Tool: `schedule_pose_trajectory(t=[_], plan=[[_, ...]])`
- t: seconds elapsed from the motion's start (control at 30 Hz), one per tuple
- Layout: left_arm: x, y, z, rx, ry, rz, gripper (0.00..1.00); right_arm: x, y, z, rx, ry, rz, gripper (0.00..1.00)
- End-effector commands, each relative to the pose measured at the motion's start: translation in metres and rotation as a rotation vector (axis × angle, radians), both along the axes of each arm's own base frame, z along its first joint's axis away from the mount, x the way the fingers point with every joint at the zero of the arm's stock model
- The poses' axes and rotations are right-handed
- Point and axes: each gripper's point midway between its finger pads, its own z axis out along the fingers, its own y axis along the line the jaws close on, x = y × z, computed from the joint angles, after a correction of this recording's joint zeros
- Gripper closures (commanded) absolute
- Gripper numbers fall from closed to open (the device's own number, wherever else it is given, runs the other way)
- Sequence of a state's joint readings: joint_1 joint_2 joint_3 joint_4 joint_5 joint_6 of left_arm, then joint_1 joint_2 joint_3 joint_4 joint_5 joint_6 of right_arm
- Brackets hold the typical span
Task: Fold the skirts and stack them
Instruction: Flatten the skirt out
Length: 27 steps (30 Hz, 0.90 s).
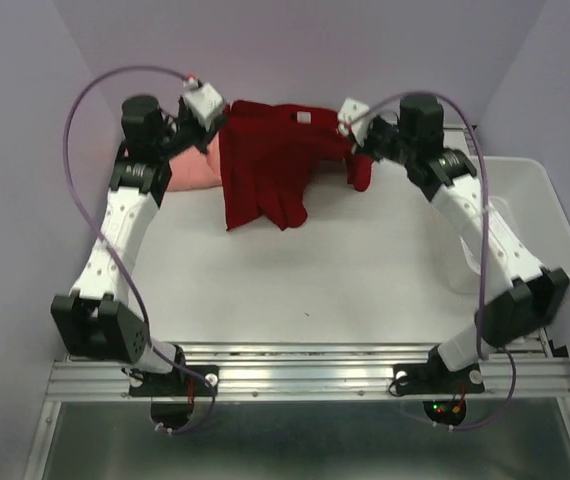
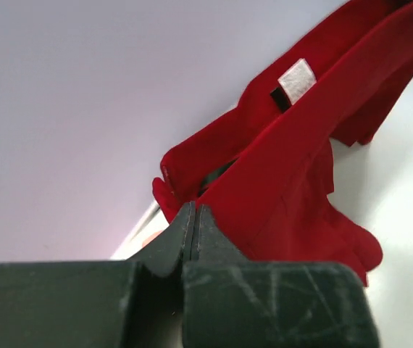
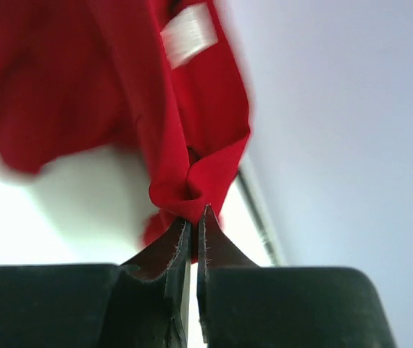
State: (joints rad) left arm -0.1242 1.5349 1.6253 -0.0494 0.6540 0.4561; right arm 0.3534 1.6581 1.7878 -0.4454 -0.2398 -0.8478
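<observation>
Sagging between left gripper (image 2: 194, 217) and right gripper (image 3: 195, 219), crumpled deep-red skirt (image 1: 265, 165)

Deep red skirt (image 1: 270, 165), salmon-pink skirt (image 1: 193, 172)

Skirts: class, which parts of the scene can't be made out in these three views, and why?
- Pink skirt: top view, mostly hidden by red skirt and left arm.
- Red skirt's left side: right wrist view, blurred.
- White label: left wrist view, print too small.
- Bin: top view, partly behind right arm.
</observation>
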Motion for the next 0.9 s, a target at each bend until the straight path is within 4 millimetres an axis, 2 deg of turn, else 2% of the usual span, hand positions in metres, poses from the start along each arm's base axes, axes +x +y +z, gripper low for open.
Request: schedule_pose_trajectory(t=[0.0,0.03,0.07,0.1,0.13,0.17,0.2,0.23,0.27,0.3,0.33,0.37,0.4,0.47,0.57,0.63,0.67,0.73,0.8,0.87], plan=[[-0.077,0.017,-0.017,0.158,-0.145,-0.043,1.0,-0.099,-0.017,-0.056,-0.14,0.109,0.164,0.99],[-0.089,0.016,-0.036,0.189,-0.136,-0.06,1.0,-0.128,-0.016,-0.055,-0.147,0.068,0.197,0.99],[-0.113,0.017,-0.078,0.223,-0.087,-0.08,1.0,-0.151,-0.022,-0.121,-0.202,0.18,0.219,0.99],[-0.124,0.016,-0.099,0.266,-0.075,-0.1,0.95,-0.164,-0.024,-0.141,-0.247,0.181,0.25,0.99],[-0.137,0.019,-0.125,0.349,-0.056,-0.126,0.79,-0.181,-0.025,-0.161,-0.281,0.207,0.289,0.99],[-0.161,0.017,-0.154,0.39,-0.024,-0.171,0.37,-0.205,-0.03,-0.192,-0.303,0.254,0.319,0.99],[-0.18,0.018,-0.176,0.444,0.012,-0.224,0.23,-0.212,-0.034,-0.203,-0.32,0.254,0.33,0.99],[-0.19,0.019,-0.185,0.444,0.033,-0.233,0.12,-0.223,-0.033,-0.212,-0.331,0.263,0.363,0.99],[-0.205,0.02,-0.191,0.433,0.037,-0.229,0.02,-0.232,-0.031,-0.216,-0.346,0.248,0.397,0.91],[-0.212,0.021,-0.194,0.404,0.072,-0.212,0.01,-0.242,-0.032,-0.231,-0.358,0.279,0.421,0.8],[-0.214,0.024,-0.194,0.408,0.063,-0.2,0.02,-0.247,-0.031,-0.235,-0.366,0.283,0.438,0.63],[-0.22,0.025,-0.191,0.4,0.063,-0.191,0.02,-0.255,-0.032,-0.242,-0.381,0.307,0.458,0.26],[-0.225,0.026,-0.195,0.412,0.084,-0.199,0.01,-0.259,-0.034,-0.246,-0.386,0.327,0.454,0.12],[-0.222,0.031,-0.19,0.415,0.087,-0.16,0.02,-0.26,-0.038,-0.246,-0.379,0.357,0.421,0.0],[-0.212,0.033,-0.2,0.44,0.154,-0.158,0.02,-0.262,-0.042,-0.232,-0.359,0.393,0.374,0.0],[-0.219,0.03,-0.214,0.477,0.209,-0.235,0.06,-0.27,-0.043,-0.225,-0.351,0.413,0.39,0.0],[-0.224,0.023,-0.222,0.522,0.208,-0.34,0.09,-0.278,-0.048,-0.224,-0.382,0.413,0.416,0.01],[-0.226,0.013,-0.226,0.547,0.196,-0.407,0.11,-0.286,-0.059,-0.224,-0.42,0.382,0.415,0.03],[-0.231,-0.008,-0.234,0.614,0.135,-0.517,0.15,-0.291,-0.075,-0.238,-0.521,0.356,0.426,0.07],[-0.23,-0.021,-0.24,0.675,0.078,-0.542,0.16,-0.302,-0.089,-0.251,-0.587,0.364,0.436,0.09]])
